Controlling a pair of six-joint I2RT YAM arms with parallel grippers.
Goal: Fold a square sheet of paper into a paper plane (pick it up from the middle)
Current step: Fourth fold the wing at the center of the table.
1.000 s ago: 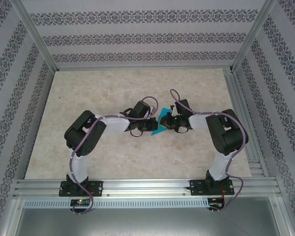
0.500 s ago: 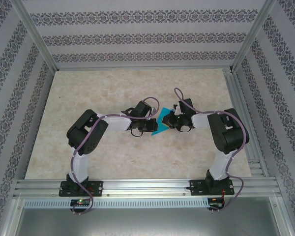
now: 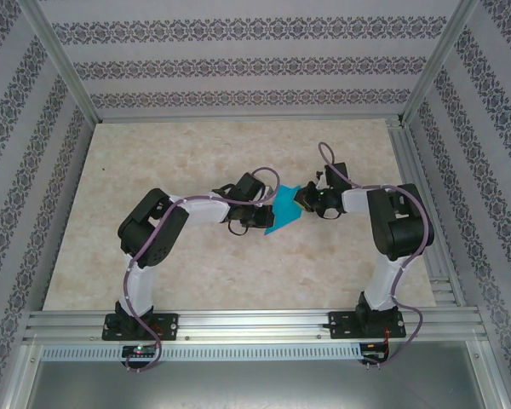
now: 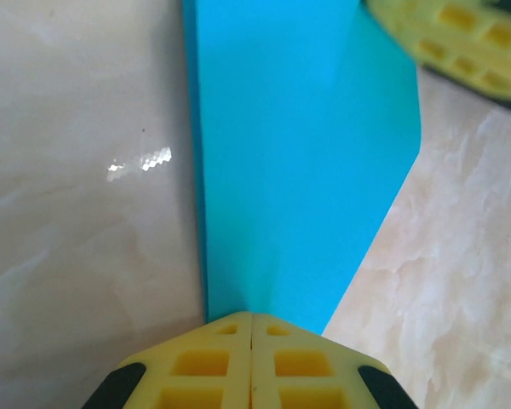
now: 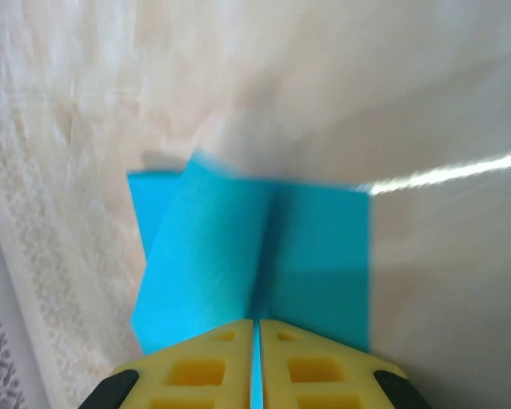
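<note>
As right tool (image 5: pixel 256 334) drew rightward — teal paper (image 3: pixel 284 212) stretched, left tool (image 4: pixel 251 328) clamped.

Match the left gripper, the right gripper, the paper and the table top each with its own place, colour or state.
Things:
1. left gripper
2. right gripper
3. paper
4. table top

Descriptions:
A. shut on the paper's right side
B. pale, marbled beige
C. shut on the paper's left side
D. teal-blue, pinched from both sides

Pairs: 1-C, 2-A, 3-D, 4-B
</note>
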